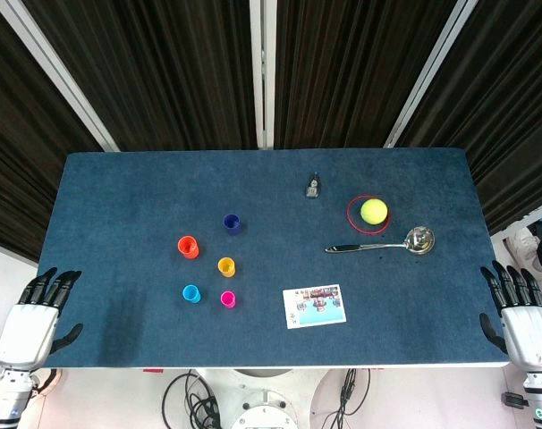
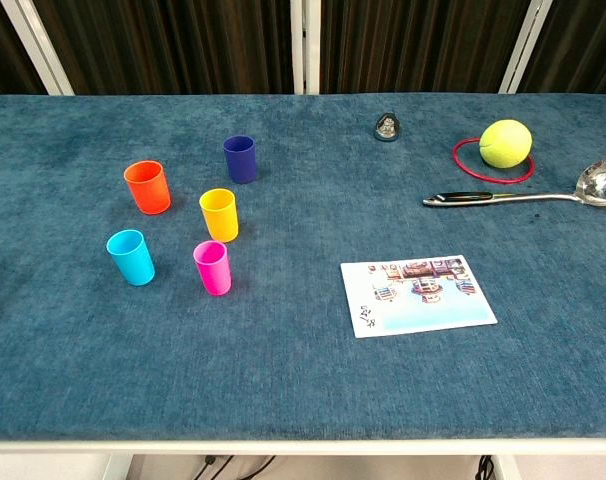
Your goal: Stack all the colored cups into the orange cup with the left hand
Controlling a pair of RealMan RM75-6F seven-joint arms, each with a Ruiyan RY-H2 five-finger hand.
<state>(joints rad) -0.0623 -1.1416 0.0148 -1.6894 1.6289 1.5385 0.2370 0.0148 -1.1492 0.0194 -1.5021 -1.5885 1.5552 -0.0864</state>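
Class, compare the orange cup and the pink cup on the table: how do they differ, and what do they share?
The orange cup is orange; the pink cup is magenta. The orange cup stands farther back and left; the pink cup stands nearer the front edge, beside the blue cup. Both stand upright, open end up, empty and unstacked.

Five cups cluster left of centre on the table: orange cup, navy cup, yellow cup, blue cup and pink cup, all apart, with gaps between them. Bare cloth lies between the left hand and the cluster. The card, spoon and ball lie well right
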